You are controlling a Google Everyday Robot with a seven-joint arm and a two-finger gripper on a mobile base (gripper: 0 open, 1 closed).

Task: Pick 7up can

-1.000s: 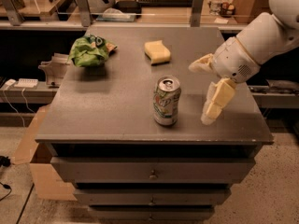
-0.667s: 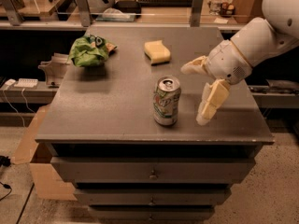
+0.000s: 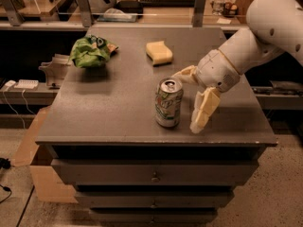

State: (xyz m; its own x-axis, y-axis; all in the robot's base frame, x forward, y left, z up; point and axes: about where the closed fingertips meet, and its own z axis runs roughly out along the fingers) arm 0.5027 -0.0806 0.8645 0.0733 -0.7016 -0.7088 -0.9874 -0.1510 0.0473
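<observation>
The 7up can (image 3: 168, 102) stands upright near the front edge of the grey cabinet top (image 3: 118, 108), whitish-silver with green marks and a silver top. My gripper (image 3: 188, 98) is just right of the can, open. One pale finger (image 3: 204, 109) points down toward the front at the can's right. The other finger (image 3: 183, 74) reaches behind the can's top. The can is not yet between them and I cannot see either finger touching it.
A green wrinkly snack bag (image 3: 90, 51) lies at the back left and a pale yellow sponge (image 3: 159, 52) at the back middle. A cardboard box (image 3: 35, 160) sits on the floor to the left. Shelves and clutter run behind the cabinet.
My gripper has moved left toward the can, from well to its right to right beside it, fingers still spread. The can has not moved.
</observation>
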